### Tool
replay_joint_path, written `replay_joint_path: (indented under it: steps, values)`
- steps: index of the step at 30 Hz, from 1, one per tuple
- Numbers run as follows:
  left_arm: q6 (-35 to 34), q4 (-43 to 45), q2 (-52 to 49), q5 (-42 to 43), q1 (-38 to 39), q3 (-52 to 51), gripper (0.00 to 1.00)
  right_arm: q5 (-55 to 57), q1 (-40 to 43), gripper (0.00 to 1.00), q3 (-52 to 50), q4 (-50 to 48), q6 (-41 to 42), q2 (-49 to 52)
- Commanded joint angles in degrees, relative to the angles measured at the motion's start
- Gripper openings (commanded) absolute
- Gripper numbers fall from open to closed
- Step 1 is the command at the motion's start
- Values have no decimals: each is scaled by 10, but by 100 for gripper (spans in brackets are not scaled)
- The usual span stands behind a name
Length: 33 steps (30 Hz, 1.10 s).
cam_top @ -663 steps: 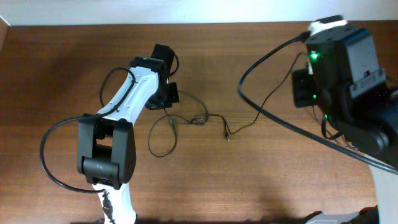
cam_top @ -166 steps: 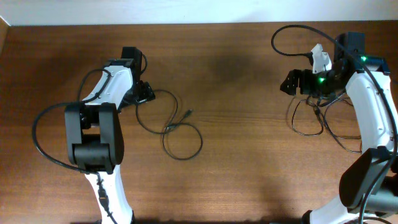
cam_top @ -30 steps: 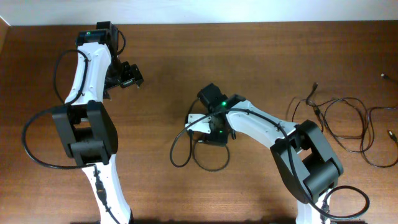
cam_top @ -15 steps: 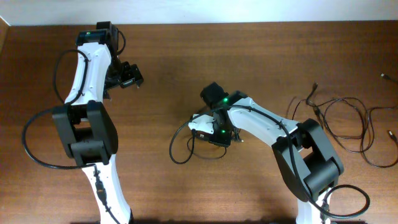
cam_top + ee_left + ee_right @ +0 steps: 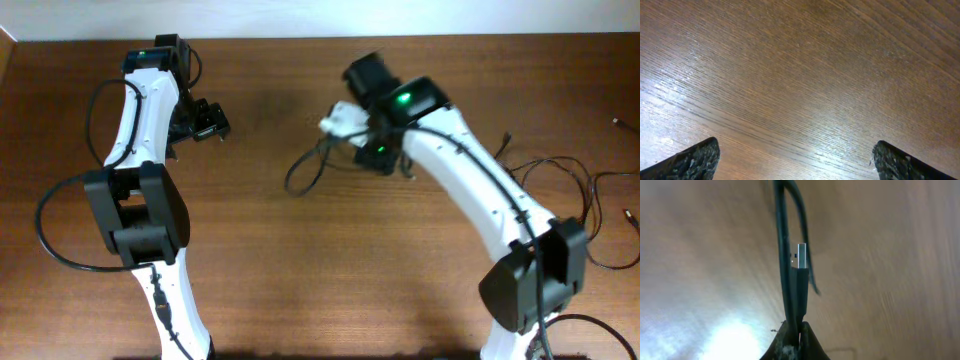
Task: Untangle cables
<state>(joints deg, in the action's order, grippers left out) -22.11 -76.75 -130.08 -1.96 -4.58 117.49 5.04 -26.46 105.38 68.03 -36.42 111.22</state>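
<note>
The wooden table point(image 5: 300, 280) carries little besides the two arms. The right arm point(image 5: 480, 200) reaches from five o'clock up across the middle toward twelve. The left arm point(image 5: 140, 110) is folded away toward ten o'clock, probably so that it leaves the working space free. A loose sprawl of cables point(image 5: 588, 205) lies at the three o'clock edge in open loops, well apart from everything else. A single cable point(image 5: 782, 240) hangs as a small loop just left of the right wrist, near twelve o'clock. That split suggests the strands are being gathered together at the right, so the sorting looks well advanced. The right gripper point(image 5: 794, 335) has its fingers pressed together, pinching this cable just below its plug point(image 5: 801, 270). In the wrist view the cord and plug rise straight toward twelve o'clock, and a second run of the same cord sits beside them. Holding it so near the end likely keeps the plug from swinging. The left gripper point(image 5: 795, 161) has its fingers spread wide, with bare wood between them, holding and touching nothing.
</note>
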Motion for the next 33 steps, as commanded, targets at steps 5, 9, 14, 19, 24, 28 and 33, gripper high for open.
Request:
replay_joint_path:
  steps: [5, 9, 14, 19, 24, 28, 33]
  values:
    - [-6, -1, 2, -4, -1, 4, 99, -20, 188, 4, 5, -14, 156, -2]
    - [-6, 0, 2, -4, -1, 4, 99, -85, 251, 29, 2, -14, 160, -2]
    - [-6, 0, 2, -4, -1, 4, 99, -85, 284, 98, -13, -15, 160, -2]
    - [-6, -1, 2, -4, -1, 4, 99, -141, 283, 98, -42, -31, 160, -2]
    - [-6, 0, 2, -4, -1, 4, 99, -140, 284, 98, -42, -31, 159, -2]
    - [-6, 0, 2, -4, -1, 4, 99, -140, 284, 98, -42, -31, 159, -2]
    - [-6, 0, 2, -4, -1, 4, 99, -140, 284, 98, -42, -31, 159, -2]
